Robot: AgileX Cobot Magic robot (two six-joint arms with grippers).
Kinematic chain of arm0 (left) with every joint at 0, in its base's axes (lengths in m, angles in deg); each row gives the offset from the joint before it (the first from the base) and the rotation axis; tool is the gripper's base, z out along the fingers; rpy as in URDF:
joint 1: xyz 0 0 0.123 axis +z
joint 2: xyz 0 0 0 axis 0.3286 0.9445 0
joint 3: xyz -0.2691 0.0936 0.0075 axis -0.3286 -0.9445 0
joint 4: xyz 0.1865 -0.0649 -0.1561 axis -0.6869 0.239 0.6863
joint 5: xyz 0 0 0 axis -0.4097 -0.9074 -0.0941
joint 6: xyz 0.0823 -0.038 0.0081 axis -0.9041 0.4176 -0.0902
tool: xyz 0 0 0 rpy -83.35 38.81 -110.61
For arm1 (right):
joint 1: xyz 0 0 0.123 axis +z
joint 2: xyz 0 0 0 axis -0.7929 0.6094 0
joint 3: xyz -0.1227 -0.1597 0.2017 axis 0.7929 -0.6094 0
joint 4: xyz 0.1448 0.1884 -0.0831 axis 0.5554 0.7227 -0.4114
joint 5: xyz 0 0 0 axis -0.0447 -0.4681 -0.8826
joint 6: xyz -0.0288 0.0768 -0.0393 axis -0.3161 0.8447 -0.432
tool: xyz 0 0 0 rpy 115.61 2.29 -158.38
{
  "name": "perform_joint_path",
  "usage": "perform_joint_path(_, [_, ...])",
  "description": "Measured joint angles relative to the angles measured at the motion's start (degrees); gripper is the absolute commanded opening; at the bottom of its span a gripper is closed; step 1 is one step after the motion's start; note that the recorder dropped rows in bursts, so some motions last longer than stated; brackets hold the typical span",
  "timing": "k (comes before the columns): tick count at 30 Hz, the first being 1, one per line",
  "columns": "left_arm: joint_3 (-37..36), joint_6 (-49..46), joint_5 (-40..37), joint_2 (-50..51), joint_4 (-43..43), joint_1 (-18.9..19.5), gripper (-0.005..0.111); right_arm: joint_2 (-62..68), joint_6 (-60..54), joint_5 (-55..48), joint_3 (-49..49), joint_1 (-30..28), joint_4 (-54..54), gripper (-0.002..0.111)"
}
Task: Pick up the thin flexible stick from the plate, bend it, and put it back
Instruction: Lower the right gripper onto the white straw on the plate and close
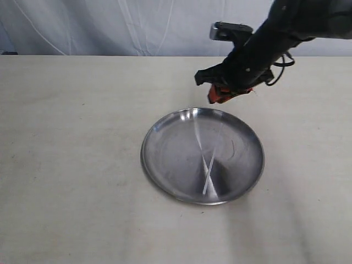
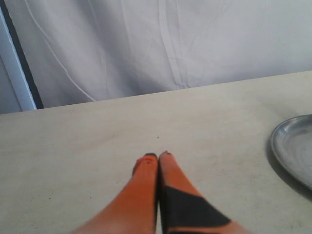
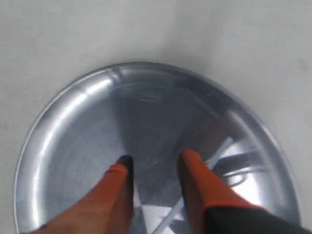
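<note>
Beige table (image 1: 66,165) holds one plate (image 1: 165,159); two right fingers (image 3: 195,180) parted above it

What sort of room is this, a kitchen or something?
Probably a robot test bench rather than a kitchen: a plain pale table, a white cloth backdrop hung behind it, and a black robot arm above a single metal plate.

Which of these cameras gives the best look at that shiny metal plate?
The exterior view: the whole plate shows, rim to rim. The right wrist view is closer, but the open right gripper covers part and the frame crops it. The left wrist view catches only one edge.
</note>
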Motion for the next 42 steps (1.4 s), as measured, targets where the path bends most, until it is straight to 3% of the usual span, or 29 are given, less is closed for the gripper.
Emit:
perform_joint_path(4, [0.00, 0.00, 0.00, 0.00, 0.00, 0.00, 0.000, 4.11, 8.60, -2.61, 5.61, 3.33, -7.40, 0.045])
perform_joint_path(10, [0.00, 0.00, 0.00, 0.00, 0.00, 0.00, 0.000, 8.37, 21.44, -9.35, 9.79, 3.98, -19.30, 0.045])
perform_joint_path(39, [0.00, 0.00, 0.00, 0.00, 0.00, 0.00, 0.000, 16.07, 28.56, -10.25, 10.50, 4.09, -20.82, 0.045])
perform_joint_path(42, [0.00, 0.00, 0.00, 0.00, 0.00, 0.00, 0.000, 16.37, 28.66, -10.77, 10.77, 4.09, -20.82, 0.034])
